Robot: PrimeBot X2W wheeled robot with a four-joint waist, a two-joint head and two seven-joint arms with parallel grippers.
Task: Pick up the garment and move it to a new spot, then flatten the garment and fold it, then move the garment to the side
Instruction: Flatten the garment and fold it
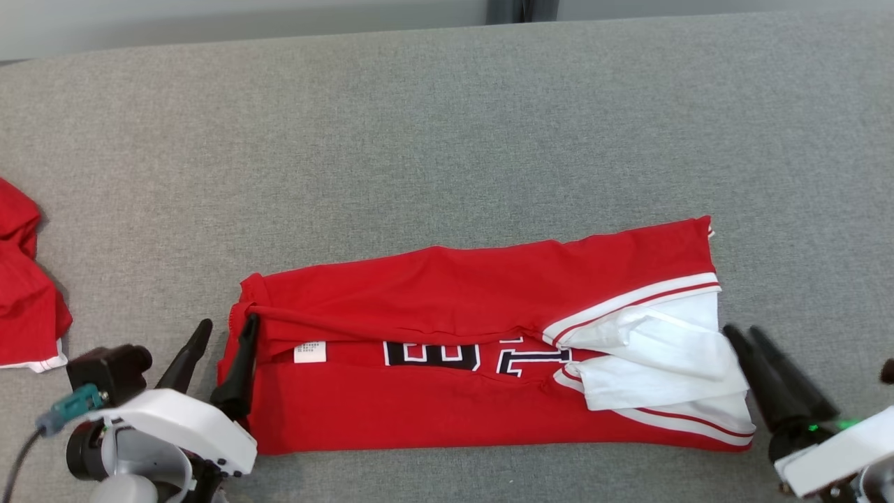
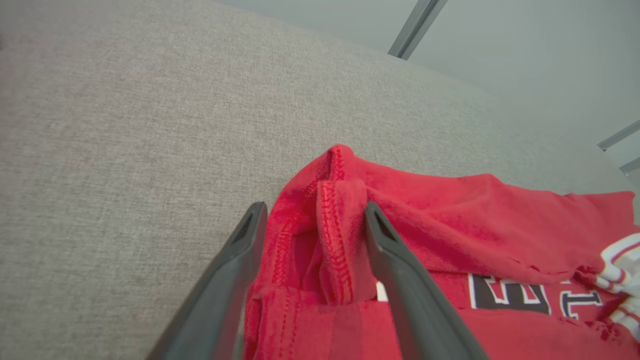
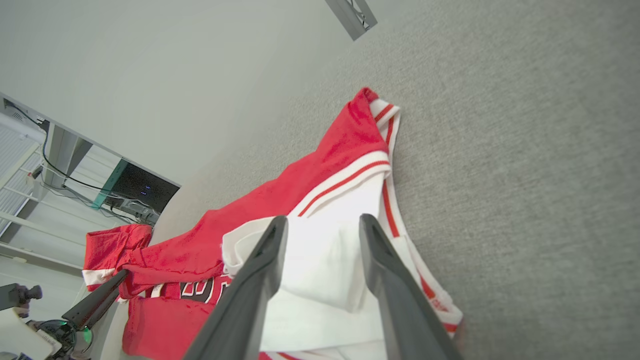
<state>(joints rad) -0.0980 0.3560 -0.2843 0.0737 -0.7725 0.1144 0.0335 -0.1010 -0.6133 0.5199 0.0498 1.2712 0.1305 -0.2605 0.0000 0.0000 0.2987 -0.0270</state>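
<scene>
Grey fabric surface (image 1: pixel 447 126): far half unoccupied, open side to side. Obstacles: folded red jersey (image 1: pixel 419 293) across the near middle; second red garment (image 1: pixel 24 300) at left edge. Lane between them partly taken by the left gripper (image 1: pixel 228 321).

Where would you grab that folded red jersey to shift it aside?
By both short ends: the bunched hem for the left end effector, the white sleeve for the right end effector, each coming in low from its own side. The jersey lies long and layered, so a one-end grip would likely unfold it.
</scene>
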